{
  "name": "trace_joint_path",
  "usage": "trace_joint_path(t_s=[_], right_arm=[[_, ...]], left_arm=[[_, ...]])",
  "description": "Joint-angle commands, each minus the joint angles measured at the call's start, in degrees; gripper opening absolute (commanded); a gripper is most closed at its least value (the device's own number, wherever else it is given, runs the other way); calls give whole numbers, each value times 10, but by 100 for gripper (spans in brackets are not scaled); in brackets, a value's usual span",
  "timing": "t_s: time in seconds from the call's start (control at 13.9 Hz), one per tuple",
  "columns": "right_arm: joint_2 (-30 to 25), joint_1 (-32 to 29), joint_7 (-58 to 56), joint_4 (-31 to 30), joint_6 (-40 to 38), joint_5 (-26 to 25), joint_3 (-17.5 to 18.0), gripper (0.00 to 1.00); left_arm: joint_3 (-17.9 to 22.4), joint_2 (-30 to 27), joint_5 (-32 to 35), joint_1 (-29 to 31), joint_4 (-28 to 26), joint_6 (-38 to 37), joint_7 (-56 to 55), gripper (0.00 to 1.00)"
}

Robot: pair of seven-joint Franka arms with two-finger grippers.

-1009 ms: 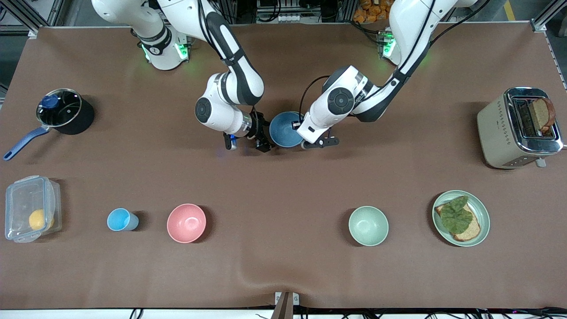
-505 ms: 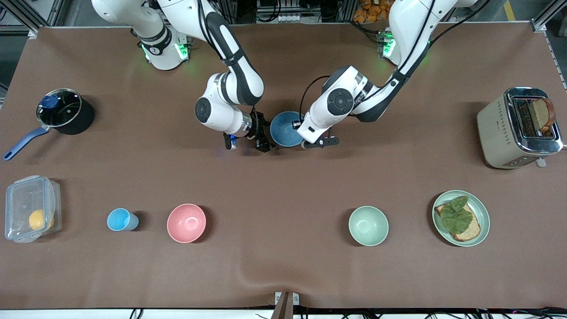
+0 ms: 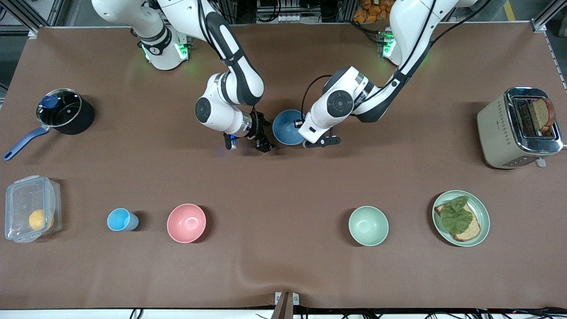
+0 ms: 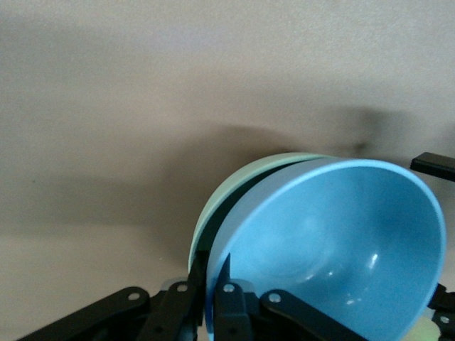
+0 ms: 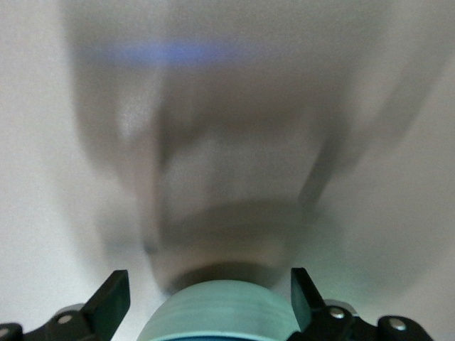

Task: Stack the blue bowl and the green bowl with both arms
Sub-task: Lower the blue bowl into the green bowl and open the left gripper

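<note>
The blue bowl [image 3: 287, 127] sits between my two grippers, farther from the front camera than the other bowls. In the left wrist view the blue bowl [image 4: 334, 241] rests inside the green bowl [image 4: 234, 192], with a gap on the gripped side. My left gripper [image 3: 303, 134] is shut on the blue bowl's rim [image 4: 213, 268], one finger inside and one outside. My right gripper [image 3: 267, 138] is open beside the stack. Its fingers [image 5: 114, 298] stand wide on either side of the green bowl [image 5: 220, 312]. In the front view the green bowl is hidden under the blue one.
Nearer the front camera stand a paler mint bowl [image 3: 368, 225], a pink bowl [image 3: 186, 223], a light-blue cup [image 3: 120, 219], a green plate with toast [image 3: 483, 217] and a clear box [image 3: 30, 208]. A pot [image 3: 64, 110] and a toaster [image 3: 516, 128] stand at the table's ends.
The blue bowl and my left gripper have shifted slightly toward the left arm's end. My right gripper has barely moved.
</note>
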Motion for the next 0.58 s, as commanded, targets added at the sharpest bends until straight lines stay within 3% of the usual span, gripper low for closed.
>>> trace_joint_path(t_s=[0.0, 0.29, 0.5], right_arm=[[-9, -1, -13, -6, 3, 16, 2, 100], [-10, -1, -13, -6, 2, 16, 2, 100], [-11, -2, -16, -6, 1, 12, 1, 100]], left_arm=[[-1, -19, 1, 1, -2, -28, -24, 100], [-1, -49, 2, 6, 9, -71, -33, 100], [4, -77, 8, 29, 58, -124, -33, 100]])
